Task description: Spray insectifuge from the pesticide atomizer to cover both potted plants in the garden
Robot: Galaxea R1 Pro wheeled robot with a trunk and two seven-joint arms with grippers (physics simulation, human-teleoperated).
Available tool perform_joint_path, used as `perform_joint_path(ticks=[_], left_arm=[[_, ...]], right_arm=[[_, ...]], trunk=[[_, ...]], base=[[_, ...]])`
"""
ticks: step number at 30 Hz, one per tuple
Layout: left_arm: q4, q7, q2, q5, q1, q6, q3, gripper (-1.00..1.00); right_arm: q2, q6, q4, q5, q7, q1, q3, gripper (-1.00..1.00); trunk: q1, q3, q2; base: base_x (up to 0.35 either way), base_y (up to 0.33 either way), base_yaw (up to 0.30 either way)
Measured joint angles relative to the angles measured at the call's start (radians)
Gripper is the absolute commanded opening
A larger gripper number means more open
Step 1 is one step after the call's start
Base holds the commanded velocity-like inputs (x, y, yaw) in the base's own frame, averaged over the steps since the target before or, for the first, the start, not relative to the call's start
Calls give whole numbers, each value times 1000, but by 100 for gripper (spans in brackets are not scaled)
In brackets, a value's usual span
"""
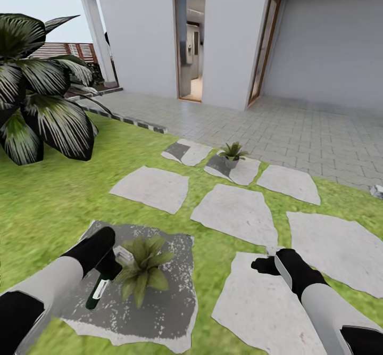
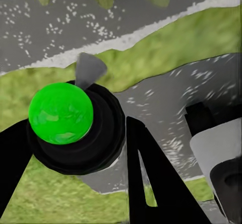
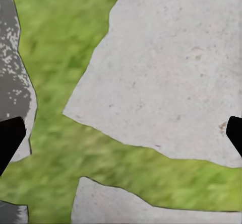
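Pesticide atomizer (image 1: 100, 289) clamped in left gripper (image 1: 109, 270), nozzle aimed at near potted plant (image 1: 142, 267) w/ darkened, speckled slab (image 1: 175, 302); right gripper (image 1: 266, 264) spread wide, idle.

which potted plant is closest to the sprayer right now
The near plant on the dark wet slab, right beside the atomizer in the left pincer; the other plant stands far off.

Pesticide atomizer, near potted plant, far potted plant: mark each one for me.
pesticide atomizer (image 1: 99, 290), head view, on its pale label
near potted plant (image 1: 142, 267), head view, centre of the leaf rosette
far potted plant (image 1: 232, 151), head view, on its leaves above the pot
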Motion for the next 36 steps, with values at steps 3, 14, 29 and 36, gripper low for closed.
perform_joint_path(ticks=[3,14,29,36], left_arm=[[-1,1,11,0,-14,0,47,-100],[-1,1,14,1,-9,0,66,-100],[0,1,14,1,-8,0,60,-100],[0,1,14,1,-8,-1,60,-100]], right_arm=[[0,0,0,-1,0,0,0,100],[0,0,0,-1,0,0,0,100],[0,1,-1,0,0,0,0,100],[0,1,-1,0,0,0,0,100]], trunk=[[0,0,0],[0,0,0],[0,-3,0],[0,-8,0]], base=[[0,92,0],[108,104,0],[1,158,-113],[0,18,-206]])
